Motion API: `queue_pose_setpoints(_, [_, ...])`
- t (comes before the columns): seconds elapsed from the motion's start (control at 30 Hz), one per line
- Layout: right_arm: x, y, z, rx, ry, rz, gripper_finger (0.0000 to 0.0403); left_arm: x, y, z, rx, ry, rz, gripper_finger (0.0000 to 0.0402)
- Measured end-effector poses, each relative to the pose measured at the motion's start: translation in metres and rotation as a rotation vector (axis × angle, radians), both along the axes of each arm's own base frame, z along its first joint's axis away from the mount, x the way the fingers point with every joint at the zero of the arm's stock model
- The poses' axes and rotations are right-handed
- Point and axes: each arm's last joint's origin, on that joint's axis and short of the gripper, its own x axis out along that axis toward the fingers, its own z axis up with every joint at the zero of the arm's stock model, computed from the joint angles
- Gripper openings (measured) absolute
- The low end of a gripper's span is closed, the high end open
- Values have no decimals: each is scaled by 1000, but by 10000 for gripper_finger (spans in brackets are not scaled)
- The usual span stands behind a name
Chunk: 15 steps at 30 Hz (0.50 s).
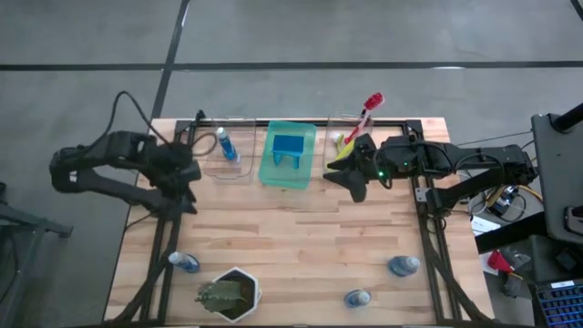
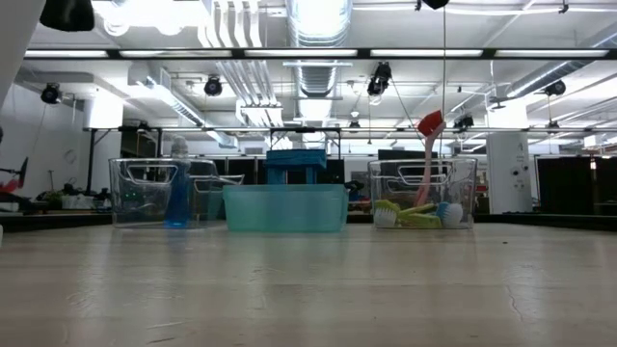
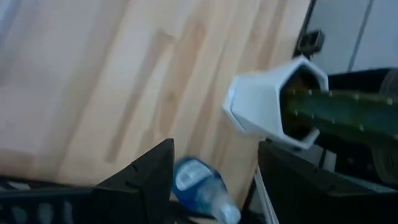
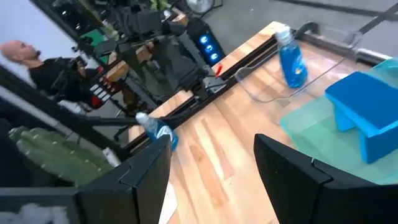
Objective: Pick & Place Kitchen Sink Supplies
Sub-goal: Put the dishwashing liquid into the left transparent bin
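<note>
Three small blue bottles [image 1: 185,262] stand on counter [image 1: 301,237]: light, slick, prob tip; grab mid-body. Left pincer [image 3: 214,171] & right pincer [image 4: 211,168] both open, empty.

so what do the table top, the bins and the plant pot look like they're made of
Table top: pale wood, butcher-block style, going by the glued strips and grain, with a matte finish. Left bin and right bin: clear hard plastic, probably acrylic, since the room shows through the glossy walls. Plant pot: smooth white and faceted, ceramic or plastic; the look leaves that open.
</note>
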Motion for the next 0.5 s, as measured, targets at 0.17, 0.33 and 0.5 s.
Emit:
queue_pose_setpoints(0.17, [0, 2, 0, 18, 3, 56, 226, 2, -16, -2, -41, 61, -65, 222])
queue_pose_setpoints(0.33, [0, 3, 0, 36, 3, 55, 226, 1, -32, -5, -21, 123, -180, 222])
queue_pose_setpoints(0.5, [2, 3, -2, 77, 4, 21, 226, -3, -48, -11, 39, 219, -307, 222])
